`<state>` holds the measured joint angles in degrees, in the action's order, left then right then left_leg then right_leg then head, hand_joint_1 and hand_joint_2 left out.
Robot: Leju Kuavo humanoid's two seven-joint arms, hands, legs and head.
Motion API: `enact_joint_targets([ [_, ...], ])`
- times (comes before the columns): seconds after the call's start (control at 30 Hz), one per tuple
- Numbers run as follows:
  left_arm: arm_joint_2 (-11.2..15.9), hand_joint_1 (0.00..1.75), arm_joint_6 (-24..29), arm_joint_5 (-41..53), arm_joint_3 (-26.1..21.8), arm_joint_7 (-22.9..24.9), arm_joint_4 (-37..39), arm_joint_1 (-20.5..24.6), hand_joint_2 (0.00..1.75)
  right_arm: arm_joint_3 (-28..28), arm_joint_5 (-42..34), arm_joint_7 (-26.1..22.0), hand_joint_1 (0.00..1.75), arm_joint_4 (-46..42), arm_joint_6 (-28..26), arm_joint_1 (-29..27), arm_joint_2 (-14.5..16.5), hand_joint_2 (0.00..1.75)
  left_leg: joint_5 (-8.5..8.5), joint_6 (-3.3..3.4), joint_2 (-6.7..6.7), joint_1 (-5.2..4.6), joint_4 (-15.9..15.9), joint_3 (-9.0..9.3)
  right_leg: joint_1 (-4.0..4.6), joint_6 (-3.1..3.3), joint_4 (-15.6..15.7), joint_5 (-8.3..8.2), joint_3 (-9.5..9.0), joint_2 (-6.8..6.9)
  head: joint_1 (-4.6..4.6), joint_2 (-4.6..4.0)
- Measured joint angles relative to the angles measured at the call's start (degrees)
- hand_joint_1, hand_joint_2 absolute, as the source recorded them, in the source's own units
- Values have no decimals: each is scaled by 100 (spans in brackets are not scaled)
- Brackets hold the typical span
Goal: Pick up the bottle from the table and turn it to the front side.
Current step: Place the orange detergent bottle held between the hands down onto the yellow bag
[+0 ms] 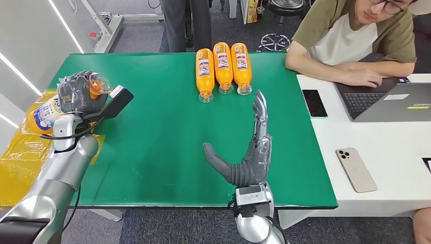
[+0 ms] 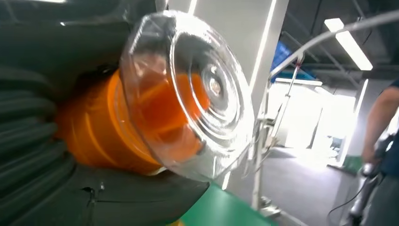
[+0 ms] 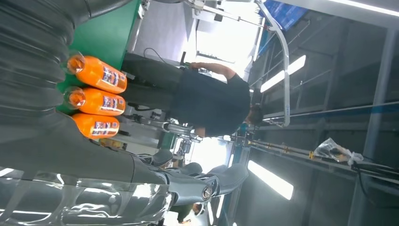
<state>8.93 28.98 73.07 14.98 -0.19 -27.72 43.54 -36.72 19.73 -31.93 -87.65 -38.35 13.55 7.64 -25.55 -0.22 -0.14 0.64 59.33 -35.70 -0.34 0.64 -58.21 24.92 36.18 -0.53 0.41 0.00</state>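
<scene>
My left hand (image 1: 77, 92) grips an orange bottle (image 1: 47, 113) with a white and blue label, held lying sideways above the table's left edge. Its clear cap (image 1: 99, 84) points toward the table's middle. Close up in the left wrist view the clear cap (image 2: 188, 94) and orange neck (image 2: 101, 127) stick out of my dark fingers (image 2: 33, 155). My right hand (image 1: 248, 152) is held above the green table (image 1: 152, 132) near its front edge, fingers straight and thumb spread, holding nothing. Three more orange bottles (image 1: 222, 67) lie side by side at the far edge, caps toward me.
A person sits at the white desk (image 1: 386, 152) on the right with a laptop (image 1: 391, 100). Two phones (image 1: 314, 102) (image 1: 356, 169) lie on that desk. A yellow sheet (image 1: 18, 157) lies beside the table's left edge. Another person stands behind the table's far side.
</scene>
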Motion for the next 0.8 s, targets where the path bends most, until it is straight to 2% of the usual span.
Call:
enact_joint_targets([
  [0.17,119,175,-495,649,349,257,417,106,175,4,1,-16,0,-43,0,-11,37,175,-1,-2,1,1,-3,-1,0,2,-1,3,2,0,0,0],
  [0.3,220,175,-800,944,636,157,687,-2,175,5,30,-17,0,-113,1,-55,66,175,-2,-3,5,1,-4,-1,0,3,-1,3,3,-2,0,0],
  [0.57,349,175,-805,967,797,-88,963,-549,175,70,194,-58,0,-252,0,-309,84,175,-4,-4,10,1,-5,-7,0,4,0,8,10,-8,1,0],
  [0.8,410,175,-741,825,805,-738,1047,-1017,175,98,190,-143,0,-296,0,-556,76,175,-7,-3,13,0,-6,-7,-1,5,2,9,11,-9,1,0],
])
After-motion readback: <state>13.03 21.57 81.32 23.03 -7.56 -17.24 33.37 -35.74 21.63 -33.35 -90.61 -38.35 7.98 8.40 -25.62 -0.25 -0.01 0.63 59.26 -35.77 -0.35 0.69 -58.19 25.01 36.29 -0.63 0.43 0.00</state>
